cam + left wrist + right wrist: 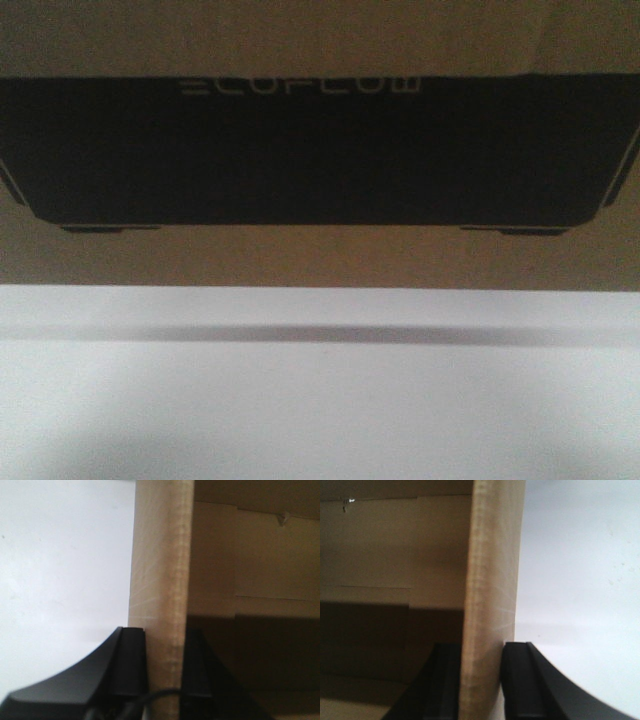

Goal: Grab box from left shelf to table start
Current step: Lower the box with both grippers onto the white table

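We've got both grippers, left [165, 680] & right [480, 680], clamped on box [320, 255] walls, above the table [320, 400].

- Large brown cardboard box [320, 255]: fills the upper front view, black printed panel with pale "ECOFLOW" lettering facing the camera, bottom edge level along the table, casting a thin shadow.
- Its open top shows the bare interior; wall edges upright [160, 580] [492, 580].
- Plain white smooth table [320, 400]: flat, extending beside both box walls.

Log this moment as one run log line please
left gripper: shut on box wall | right gripper: shut on box wall | box: above table
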`<action>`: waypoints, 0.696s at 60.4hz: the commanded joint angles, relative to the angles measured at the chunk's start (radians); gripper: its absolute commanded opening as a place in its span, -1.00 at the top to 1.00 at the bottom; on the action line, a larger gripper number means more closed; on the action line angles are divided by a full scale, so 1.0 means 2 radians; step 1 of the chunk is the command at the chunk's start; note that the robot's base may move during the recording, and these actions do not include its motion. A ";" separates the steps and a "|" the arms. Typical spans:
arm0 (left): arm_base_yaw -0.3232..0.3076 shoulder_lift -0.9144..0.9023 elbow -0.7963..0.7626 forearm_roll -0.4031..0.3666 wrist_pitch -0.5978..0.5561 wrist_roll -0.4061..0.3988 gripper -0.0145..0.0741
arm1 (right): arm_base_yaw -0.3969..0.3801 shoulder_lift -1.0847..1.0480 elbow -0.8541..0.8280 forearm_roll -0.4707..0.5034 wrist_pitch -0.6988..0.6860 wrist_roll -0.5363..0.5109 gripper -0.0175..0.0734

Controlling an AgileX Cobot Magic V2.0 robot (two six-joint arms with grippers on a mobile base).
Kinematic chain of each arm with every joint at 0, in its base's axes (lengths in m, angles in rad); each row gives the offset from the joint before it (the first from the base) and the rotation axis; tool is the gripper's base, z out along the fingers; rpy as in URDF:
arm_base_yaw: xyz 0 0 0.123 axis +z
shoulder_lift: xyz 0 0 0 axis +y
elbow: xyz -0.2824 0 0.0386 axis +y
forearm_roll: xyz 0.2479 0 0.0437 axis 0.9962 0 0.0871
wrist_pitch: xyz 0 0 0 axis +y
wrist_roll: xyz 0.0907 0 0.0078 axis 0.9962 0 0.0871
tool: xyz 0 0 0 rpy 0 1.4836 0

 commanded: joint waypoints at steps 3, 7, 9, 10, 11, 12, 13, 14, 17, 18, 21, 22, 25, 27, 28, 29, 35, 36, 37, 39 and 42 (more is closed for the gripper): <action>0.000 0.026 -0.023 -0.046 -0.102 -0.001 0.87 | -0.004 0.046 -0.035 -0.014 -0.058 -0.009 0.56; 0.000 0.049 -0.024 -0.046 -0.119 0.002 0.87 | -0.004 0.069 -0.041 -0.014 -0.064 -0.009 0.56; 0.000 0.061 -0.029 -0.046 -0.120 0.011 0.87 | -0.004 0.081 -0.045 -0.014 -0.069 -0.009 0.56; 0.000 0.066 -0.032 -0.046 -0.120 0.013 0.87 | -0.004 0.086 -0.046 -0.014 -0.071 -0.009 0.56; 0.000 0.074 -0.036 -0.046 -0.117 0.014 0.87 | -0.004 0.093 -0.048 -0.014 -0.075 -0.009 0.56; 0.000 0.079 -0.039 -0.046 -0.116 0.017 0.87 | -0.004 0.098 -0.049 -0.014 -0.077 -0.009 0.56; 0.000 0.085 -0.042 -0.046 -0.116 0.018 0.87 | -0.004 0.103 -0.051 -0.014 -0.081 -0.009 0.56; 0.000 0.090 -0.046 -0.046 -0.114 0.019 0.87 | -0.004 0.109 -0.053 -0.014 -0.083 -0.009 0.56; 0.000 0.111 -0.061 -0.046 -0.113 0.020 0.87 | -0.004 0.125 -0.059 -0.014 -0.085 -0.009 0.56; 0.000 0.121 -0.066 -0.046 -0.113 0.020 0.87 | -0.004 0.130 -0.061 -0.015 -0.085 -0.009 0.56; 0.000 0.139 -0.085 -0.046 -0.113 0.020 0.87 | -0.004 0.145 -0.066 -0.017 -0.087 -0.009 0.56; 0.000 0.148 -0.094 -0.046 -0.113 0.020 0.87 | -0.004 0.149 -0.068 -0.017 -0.088 -0.009 0.56; 0.000 0.170 -0.115 -0.046 -0.109 0.020 0.87 | -0.004 0.163 -0.072 -0.018 -0.091 -0.009 0.56; 0.000 0.186 -0.130 -0.046 -0.105 0.021 0.87 | -0.004 0.172 -0.075 -0.018 -0.093 -0.009 0.56; 0.000 0.193 -0.136 -0.046 -0.103 0.021 0.87 | -0.004 0.176 -0.075 -0.018 -0.093 -0.009 0.56; 0.000 0.199 -0.141 -0.047 -0.101 0.021 0.87 | -0.004 0.179 -0.077 -0.018 -0.093 -0.009 0.56; 0.000 0.238 -0.175 -0.058 -0.084 0.021 0.87 | -0.006 0.201 -0.082 -0.019 -0.098 -0.009 0.56; 0.000 0.240 -0.178 -0.060 -0.082 0.021 0.87 | -0.006 0.204 -0.083 -0.019 -0.099 -0.009 0.56; 0.000 0.247 -0.182 -0.061 -0.080 0.021 0.87 | -0.006 0.207 -0.084 -0.020 -0.101 -0.009 0.56; 0.000 0.254 -0.187 -0.062 -0.076 0.021 0.87 | -0.006 0.214 -0.089 -0.022 -0.104 -0.009 0.56; 0.000 0.265 -0.194 -0.062 -0.070 0.021 0.87 | -0.006 0.223 -0.095 -0.026 -0.107 -0.009 0.56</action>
